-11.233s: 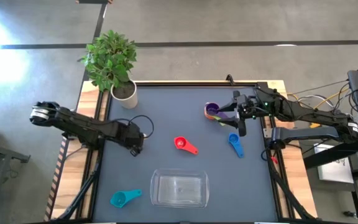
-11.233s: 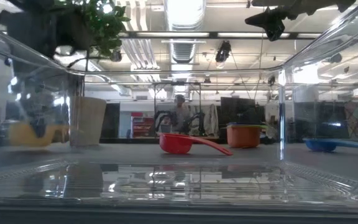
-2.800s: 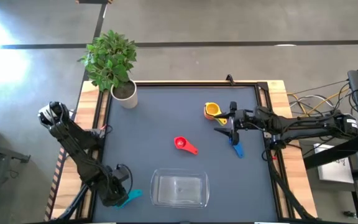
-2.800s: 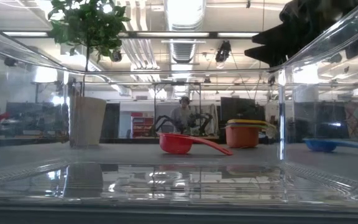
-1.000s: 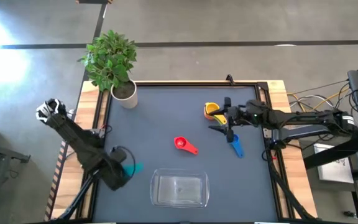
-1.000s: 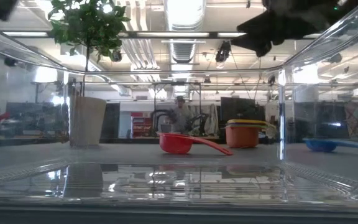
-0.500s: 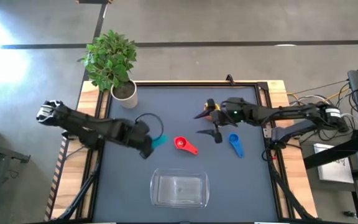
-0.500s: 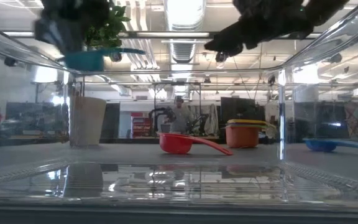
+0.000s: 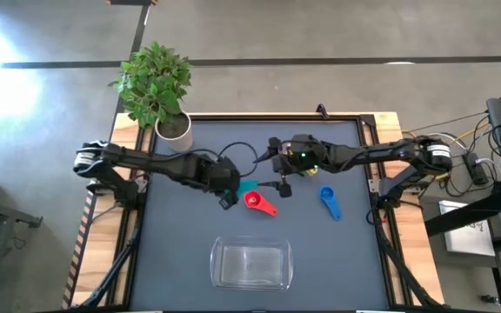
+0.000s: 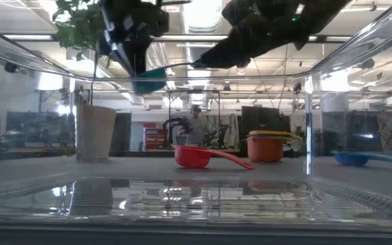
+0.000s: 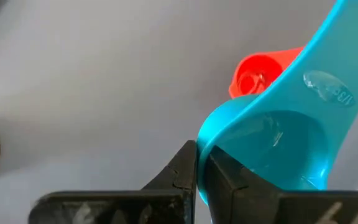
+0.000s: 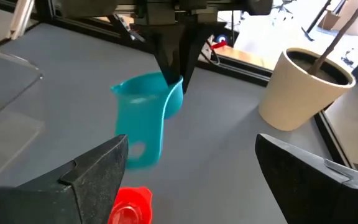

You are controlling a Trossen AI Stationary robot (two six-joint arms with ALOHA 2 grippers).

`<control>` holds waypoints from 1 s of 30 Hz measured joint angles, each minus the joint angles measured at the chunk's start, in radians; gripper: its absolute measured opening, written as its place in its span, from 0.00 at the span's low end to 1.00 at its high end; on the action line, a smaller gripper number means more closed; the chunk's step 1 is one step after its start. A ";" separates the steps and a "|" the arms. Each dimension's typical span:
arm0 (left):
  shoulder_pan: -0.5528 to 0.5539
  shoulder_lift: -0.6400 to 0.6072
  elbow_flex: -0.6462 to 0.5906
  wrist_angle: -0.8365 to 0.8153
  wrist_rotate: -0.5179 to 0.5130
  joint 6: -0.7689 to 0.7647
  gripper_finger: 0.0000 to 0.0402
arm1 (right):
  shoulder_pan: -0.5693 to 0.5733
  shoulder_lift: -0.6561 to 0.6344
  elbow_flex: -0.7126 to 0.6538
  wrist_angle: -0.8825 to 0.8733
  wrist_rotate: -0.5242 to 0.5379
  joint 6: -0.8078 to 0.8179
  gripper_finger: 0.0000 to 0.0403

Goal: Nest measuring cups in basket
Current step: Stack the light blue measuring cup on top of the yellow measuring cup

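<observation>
The left gripper (image 9: 230, 186) hangs above the middle of the table (image 9: 181, 235), its fingers (image 11: 185, 171) clamped together on the rim of the teal measuring cup (image 9: 248, 186), which is lifted clear of the surface with its handle pointing toward the right arm. The right gripper (image 9: 278, 170) faces it from just to the right, fingers (image 12: 95, 171) spread wide apart and holding nothing, the teal cup's handle reaching toward the gap between them. Below the two grippers the red measuring cup (image 9: 252, 201) lies on the table, handle pointing right and toward the near edge. The blue measuring cup (image 9: 326, 196) lies farther right, and in the low view an orange cup with a yellow cup (image 10: 267, 147) nested in it stands beyond the red one. The basket (image 9: 250, 264) sits at the near edge, centred, with no cup in it. A potted plant (image 9: 156, 87) stands at the far left corner.
</observation>
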 joint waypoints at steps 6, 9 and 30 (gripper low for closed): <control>0.029 0.049 0.058 -0.006 0.006 0.050 0.00 | 0.002 0.064 0.065 -0.033 -0.001 -0.009 0.84; 0.047 0.050 0.059 -0.006 0.019 0.061 0.00 | 0.006 0.077 0.077 -0.051 -0.001 -0.015 0.85; 0.099 0.050 0.061 0.072 0.110 0.093 0.00 | 0.026 0.101 0.079 -0.069 -0.001 -0.034 0.80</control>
